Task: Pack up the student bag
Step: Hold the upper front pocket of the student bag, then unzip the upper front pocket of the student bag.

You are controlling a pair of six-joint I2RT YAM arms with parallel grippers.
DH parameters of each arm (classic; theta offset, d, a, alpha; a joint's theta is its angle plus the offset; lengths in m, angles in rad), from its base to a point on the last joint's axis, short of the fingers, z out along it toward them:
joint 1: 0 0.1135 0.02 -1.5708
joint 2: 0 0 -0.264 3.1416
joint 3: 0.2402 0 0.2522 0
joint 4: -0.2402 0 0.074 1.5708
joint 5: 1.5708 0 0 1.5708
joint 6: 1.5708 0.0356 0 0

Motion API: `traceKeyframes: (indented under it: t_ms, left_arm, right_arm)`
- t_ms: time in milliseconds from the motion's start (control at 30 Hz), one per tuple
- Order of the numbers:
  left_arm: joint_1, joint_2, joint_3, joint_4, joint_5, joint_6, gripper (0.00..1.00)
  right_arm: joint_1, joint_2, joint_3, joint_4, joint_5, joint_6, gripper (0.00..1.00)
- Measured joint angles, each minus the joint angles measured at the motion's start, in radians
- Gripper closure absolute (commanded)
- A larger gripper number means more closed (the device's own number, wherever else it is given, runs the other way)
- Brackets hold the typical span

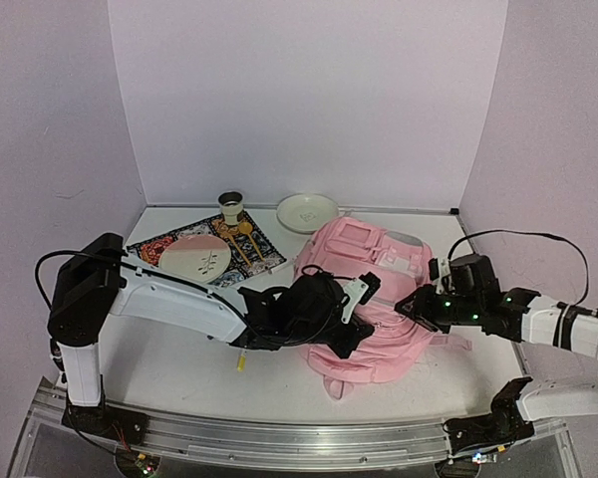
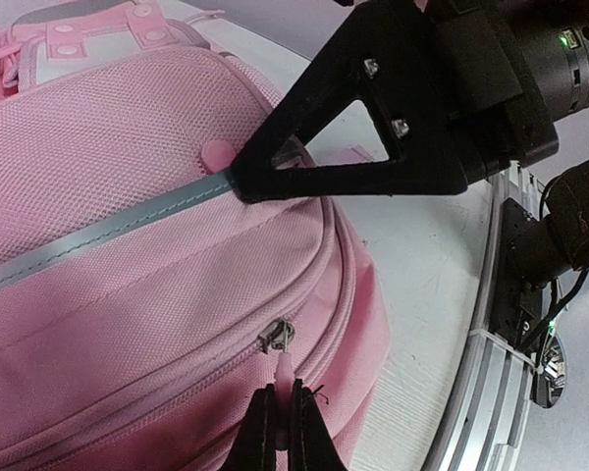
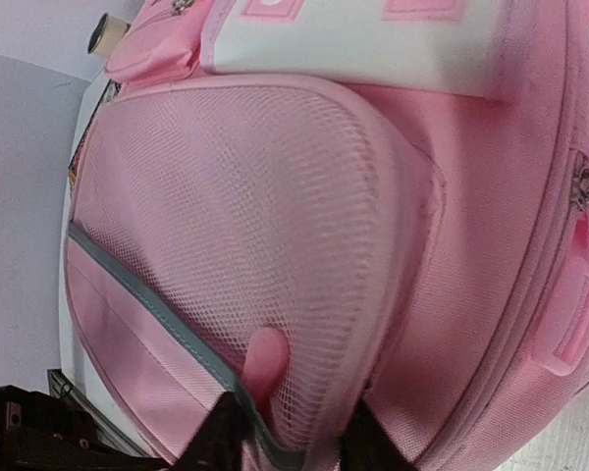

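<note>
Arms, two. Left arm (image 1: 169, 299): rises from its base at the near left corner, then reaches low and rightward across the tabletop (image 1: 179, 378), ending over the near front of the student bag (image 1: 379, 254). Left hand (image 2: 283, 400): fingers together, pinched on the pink zip pull (image 2: 286, 371) of a front pocket, just below the metal slider. Right arm (image 1: 538, 321): comes in from the right edge and stretches leftward to the bag's right flank. Right hand (image 3: 294, 417): fingers apart, straddling the rim of the mesh pocket where a small pink tab (image 3: 265, 358) meets the grey trim strip (image 2: 98, 231); one fingertip touches the strip in the left wrist view. Whether the fingers press the fabric cannot be told. Student bag, one: pink, lying flat with its front up, right of the tabletop's centre, between the two hands, with its white patch toward the back wall. Patterned mat (image 1: 149, 246), one: rear left, just beside the bag. Plates, two: one pink-and-white (image 1: 194, 259), on the mat; one pale (image 1: 306, 211), on the bare tabletop near the back wall. Cup (image 1: 231, 206), one: at the mat's far corner. Brown wooden utensils (image 1: 246, 231): on the mat's right edge, number unclear. Small yellow object (image 1: 241, 364), one: under the left arm, kind unclear.
</note>
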Motion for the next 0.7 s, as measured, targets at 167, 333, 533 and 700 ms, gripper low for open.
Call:
traceKeyframes:
  t_ms: [167, 333, 533, 700]
  left_arm:
    - [-0.006, -0.019, -0.054, 0.009, -0.066, 0.018, 1.00]
    - [0.011, -0.081, -0.136, 0.019, -0.130, 0.026, 1.00]
    - [0.086, -0.157, -0.241, 0.019, -0.193, 0.029, 1.00]
    - [0.174, -0.169, -0.266, 0.055, -0.211, 0.051, 1.00]
  right_arm:
    - [0.000, -0.032, 0.036, -0.086, 0.043, -0.029, 1.00]
    - [-0.037, -0.050, 0.085, -0.202, 0.044, -0.097, 1.00]
    - [-0.110, -0.054, 0.113, -0.264, 0.003, -0.178, 1.00]
    - [-0.156, -0.054, 0.122, -0.275, -0.061, -0.228, 1.00]
